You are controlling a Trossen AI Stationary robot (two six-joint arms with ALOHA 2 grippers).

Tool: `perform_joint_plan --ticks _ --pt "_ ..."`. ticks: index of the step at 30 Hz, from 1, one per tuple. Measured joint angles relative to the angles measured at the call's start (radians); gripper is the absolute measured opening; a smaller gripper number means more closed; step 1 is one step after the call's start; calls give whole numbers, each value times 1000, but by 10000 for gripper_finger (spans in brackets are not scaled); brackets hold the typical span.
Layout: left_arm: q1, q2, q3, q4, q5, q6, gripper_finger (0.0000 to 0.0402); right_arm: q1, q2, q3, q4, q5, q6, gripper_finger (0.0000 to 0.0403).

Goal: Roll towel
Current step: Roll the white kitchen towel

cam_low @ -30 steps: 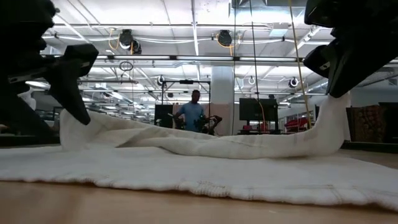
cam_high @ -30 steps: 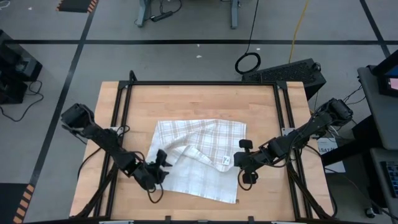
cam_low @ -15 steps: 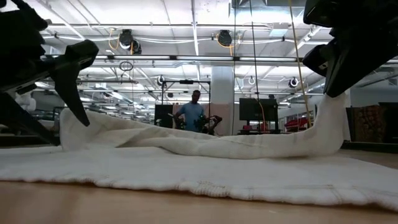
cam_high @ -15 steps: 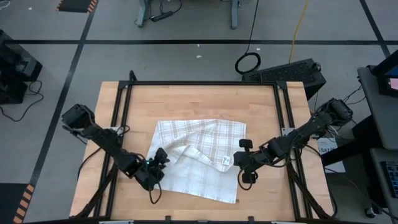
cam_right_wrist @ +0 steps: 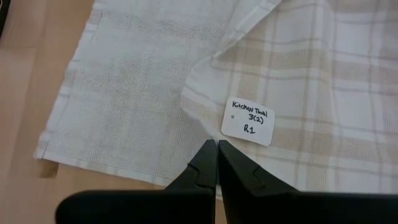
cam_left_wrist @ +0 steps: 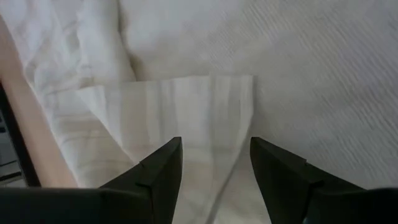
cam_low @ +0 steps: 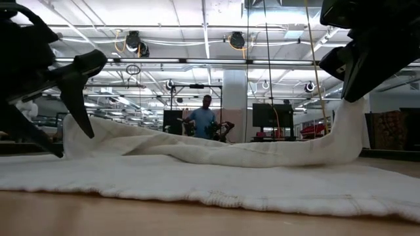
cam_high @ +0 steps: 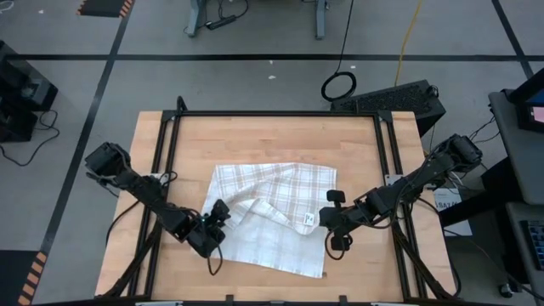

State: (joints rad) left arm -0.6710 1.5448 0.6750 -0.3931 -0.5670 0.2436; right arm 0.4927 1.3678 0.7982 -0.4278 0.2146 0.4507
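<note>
The white towel (cam_high: 272,212) with tan plaid lines lies in the middle of the table. Its far part is folded over toward the front, plaid side up, onto the plain near part, and a small white tag (cam_right_wrist: 247,121) sits by the fold. My left gripper (cam_high: 218,218) is open at the towel's left side. Its fingers stand on either side of a folded-over corner (cam_left_wrist: 205,106) that lies on the cloth. My right gripper (cam_high: 326,219) is shut on the towel's right side, beside the tag. My left gripper: I cannot tell whether its open fingers (cam_left_wrist: 163,167) touch the cloth. My right gripper pinches the folded-over edge of the towel (cam_right_wrist: 202,134) between its two shut fingers, just beside the tag, coming slanting down from the table's right. That end is raised (cam_low: 348,131) above the table; the rest lies flat and slack.
Black frame rails (cam_high: 170,127) run along the table's left, far and right sides. Bare wood (cam_high: 272,140) shows beyond the towel's far edge and in front of it. A person (cam_low: 205,119) stands far off in the room behind.
My left gripper has stayed open and has tipped and shifted a little beside the towel's left end. The towel and my right gripper have kept still.
</note>
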Motion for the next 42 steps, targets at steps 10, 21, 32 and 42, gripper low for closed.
perform_joint_plan --ticks 10,21,32,42 --pt "24 25 -1 2 15 10 167 0 0 0 1 22 -1 0" --pt "30 24 -1 124 -10 35 35 0 0 0 -8 22 -1 0" --pt "-2 -45 -1 234 -213 -381 7 0 -47 0 -151 13 59 0" --pt "10 -270 -1 230 -710 -415 6 0 -157 0 -25 426 -47 0"
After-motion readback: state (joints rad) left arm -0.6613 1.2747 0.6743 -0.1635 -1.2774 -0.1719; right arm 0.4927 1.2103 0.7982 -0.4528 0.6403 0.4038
